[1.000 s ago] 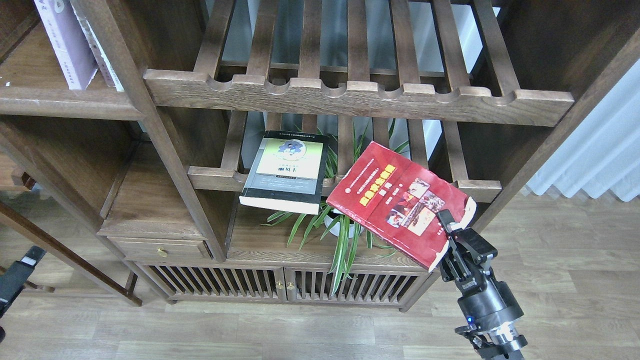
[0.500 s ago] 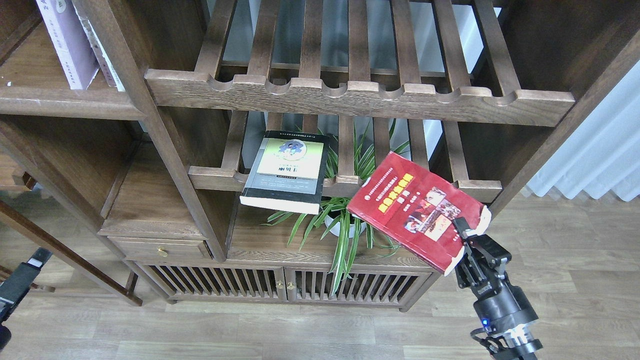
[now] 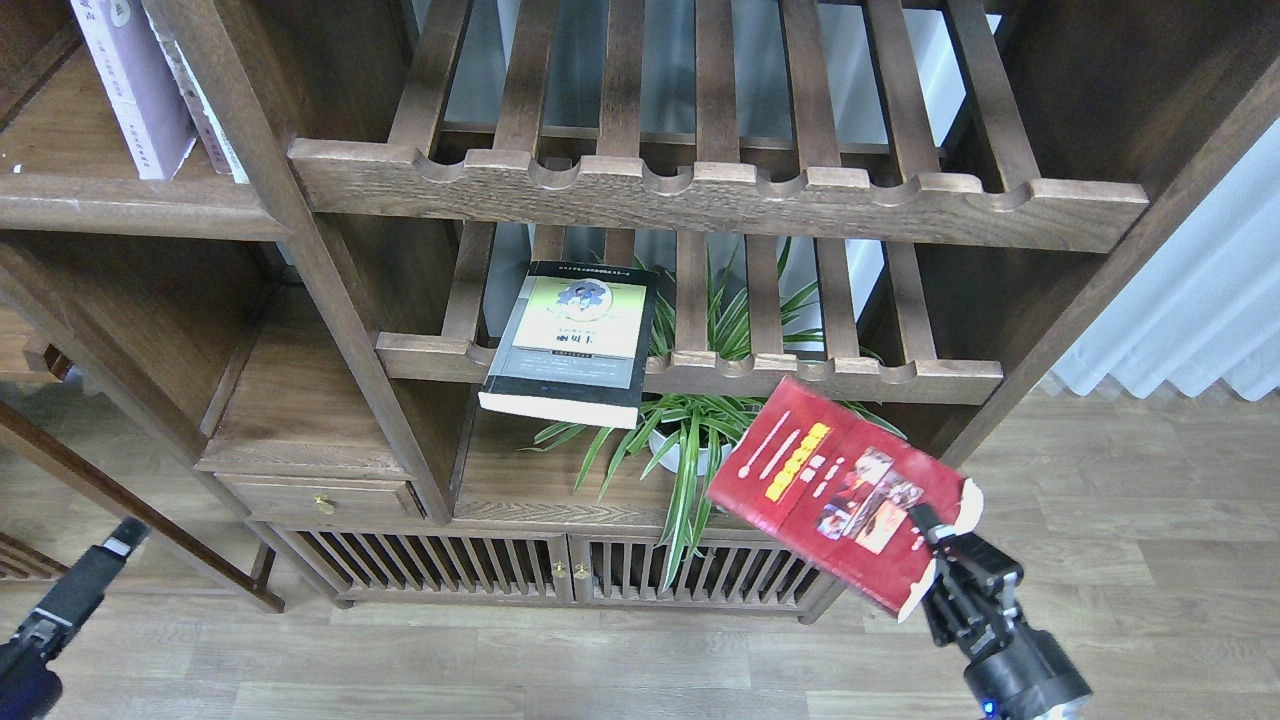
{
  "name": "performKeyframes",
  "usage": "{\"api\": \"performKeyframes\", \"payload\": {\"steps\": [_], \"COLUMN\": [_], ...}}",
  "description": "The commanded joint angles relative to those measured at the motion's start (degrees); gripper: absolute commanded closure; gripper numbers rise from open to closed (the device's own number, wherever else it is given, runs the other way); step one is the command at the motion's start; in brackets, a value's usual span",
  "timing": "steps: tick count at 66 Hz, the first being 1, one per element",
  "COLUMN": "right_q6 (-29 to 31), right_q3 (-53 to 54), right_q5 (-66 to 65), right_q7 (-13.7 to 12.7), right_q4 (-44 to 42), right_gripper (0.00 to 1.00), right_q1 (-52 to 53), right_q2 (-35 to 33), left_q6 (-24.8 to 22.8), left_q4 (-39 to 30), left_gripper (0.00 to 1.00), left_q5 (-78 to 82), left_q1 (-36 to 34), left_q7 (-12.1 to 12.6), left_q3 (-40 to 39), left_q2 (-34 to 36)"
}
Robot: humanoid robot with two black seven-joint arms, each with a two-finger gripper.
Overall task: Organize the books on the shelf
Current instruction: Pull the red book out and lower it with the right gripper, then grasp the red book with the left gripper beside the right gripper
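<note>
My right gripper is shut on the near right corner of the thick red book and holds it tilted in the air, in front of the cabinet's low doors and clear of the racks. The black-grey book with a yellow-green panel lies on the lower slatted rack, its near end overhanging the front rail. The pale lavender-white book stands upright on the solid shelf at the upper left. My left gripper is low at the bottom left; its fingers cannot be told apart.
A potted spider plant stands under the lower rack, just left of the red book. An upper slatted rack juts out above. More books lean beside the lavender one. Wooden floor lies to the right.
My right gripper has drawn the red book down and toward me, off the lower rack, uncovering the plant's leaves. My left arm has lowered slightly at the bottom left.
</note>
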Motion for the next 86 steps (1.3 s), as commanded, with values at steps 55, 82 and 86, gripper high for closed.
{"api": "performKeyframes", "payload": {"steps": [55,82,86], "right_q6": [-0.02,-0.02,-0.02], "right_q3": [-14.25,-15.83,-15.83], "right_q5": [-7.98,-10.35,-10.44], "right_q7": [-0.1,-0.1,-0.1], "right_q4": [-13.64,-13.82,-13.82], "right_gripper": [0.95,0.94,0.94], "right_q1": [9.07,8.19,8.02], "right_q2": [20.77,22.88,22.88], "left_q6": [0.0,0.0,0.0], "left_q4": [0.49,1.11,1.28], "left_gripper": [0.01,0.01,0.02], "left_q5": [-13.36,-13.18,-13.27], "left_q1": [-1.84,-3.68,-3.68], "left_q7": [-0.6,-0.6,-0.69], "left_q3": [25.14,34.2,35.51], "left_q2": [-13.55,-18.56,-18.56]}}
